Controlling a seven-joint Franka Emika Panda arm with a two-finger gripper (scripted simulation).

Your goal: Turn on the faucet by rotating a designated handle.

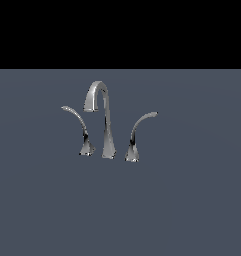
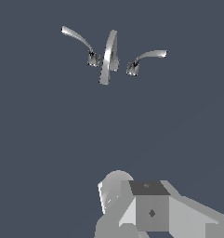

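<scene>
The chrome faucet stands on the flat grey-blue surface, with its tall gooseneck spout [image 1: 103, 117] in the middle. The handle [image 1: 78, 126] is the slender S-curved lever at the exterior view's left, with a thin tip and a dark-patched flared base. The thicker, more arched lever [image 1: 137, 132] is at the exterior view's right. The wrist view shows the spout [image 2: 108, 56], the handle [image 2: 78, 39] and the thicker lever [image 2: 148, 58] from far off. Grey blocky parts of my arm [image 2: 150, 209] show at that picture's edge. I cannot make out any fingers, and the arm is not in the exterior view.
The grey-blue surface [image 1: 192, 200] stretches flat all around the faucet. Behind it the exterior view is black.
</scene>
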